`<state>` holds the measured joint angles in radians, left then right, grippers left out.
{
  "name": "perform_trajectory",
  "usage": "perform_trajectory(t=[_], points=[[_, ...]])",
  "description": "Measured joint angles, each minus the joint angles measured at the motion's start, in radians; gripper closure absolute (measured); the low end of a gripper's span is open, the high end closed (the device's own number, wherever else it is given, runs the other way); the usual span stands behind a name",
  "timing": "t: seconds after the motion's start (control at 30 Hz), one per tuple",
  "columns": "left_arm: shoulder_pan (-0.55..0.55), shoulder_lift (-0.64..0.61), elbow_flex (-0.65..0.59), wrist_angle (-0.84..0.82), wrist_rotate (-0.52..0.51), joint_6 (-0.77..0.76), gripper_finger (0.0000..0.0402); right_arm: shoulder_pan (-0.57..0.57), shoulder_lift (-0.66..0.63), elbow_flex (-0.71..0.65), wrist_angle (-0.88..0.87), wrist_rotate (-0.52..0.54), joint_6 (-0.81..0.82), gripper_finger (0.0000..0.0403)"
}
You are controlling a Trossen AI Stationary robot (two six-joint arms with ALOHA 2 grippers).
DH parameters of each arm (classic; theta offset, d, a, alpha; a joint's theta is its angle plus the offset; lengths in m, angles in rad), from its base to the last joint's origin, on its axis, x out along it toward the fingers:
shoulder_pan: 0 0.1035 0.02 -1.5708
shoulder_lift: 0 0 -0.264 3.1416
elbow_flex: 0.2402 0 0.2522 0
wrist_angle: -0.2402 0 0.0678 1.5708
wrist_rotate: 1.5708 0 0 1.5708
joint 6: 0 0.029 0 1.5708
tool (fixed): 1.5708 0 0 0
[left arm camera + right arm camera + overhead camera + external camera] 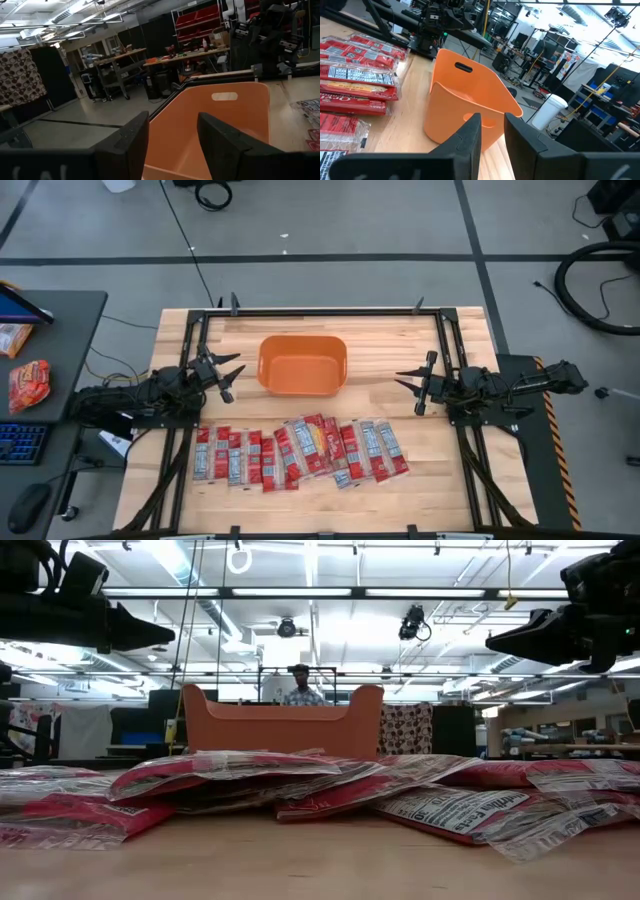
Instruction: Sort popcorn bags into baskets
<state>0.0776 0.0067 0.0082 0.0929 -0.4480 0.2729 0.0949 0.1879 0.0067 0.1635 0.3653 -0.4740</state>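
Observation:
The orange tub [302, 365] stands on its base at the table's far middle; it also shows in the low view [280, 725] and in both wrist views [220, 125] [465, 90]. Several red popcorn bags [300, 452] lie flat in an overlapping row along the near half of the table [300, 785] [355, 75]. My left gripper [232, 377] [172, 145] hovers open just left of the tub, pointing at it. My right gripper [410, 383] [492, 132] hovers open to the tub's right, also pointing at it. Neither gripper holds anything.
Black frame rails [190, 430] run along the table's left and right sides under the arms. A side table on the left carries an orange-red crinkled packet [28, 385] and a keyboard. A person [300, 688] stands beyond the far edge. Bare wood lies between tub and bags.

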Motion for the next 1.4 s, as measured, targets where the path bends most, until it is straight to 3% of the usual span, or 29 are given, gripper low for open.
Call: perform_trajectory(t=[1.17,1.23,1.4], points=[[0.0,0.0,0.0,0.005,0.0,0.0,0.023,0.0,0.0,0.0,0.0,0.0,0.0,0.0314],[0.0,0.0,0.0,0.046,0.013,-0.066,0.023,0.0,0.0,0.0,0.0,0.0,0.0,0.0314],[0.0,0.0,0.0,0.146,0.045,-0.448,0.023,0.0,0.0,0.0,0.0,0.0,0.0,0.0314]])
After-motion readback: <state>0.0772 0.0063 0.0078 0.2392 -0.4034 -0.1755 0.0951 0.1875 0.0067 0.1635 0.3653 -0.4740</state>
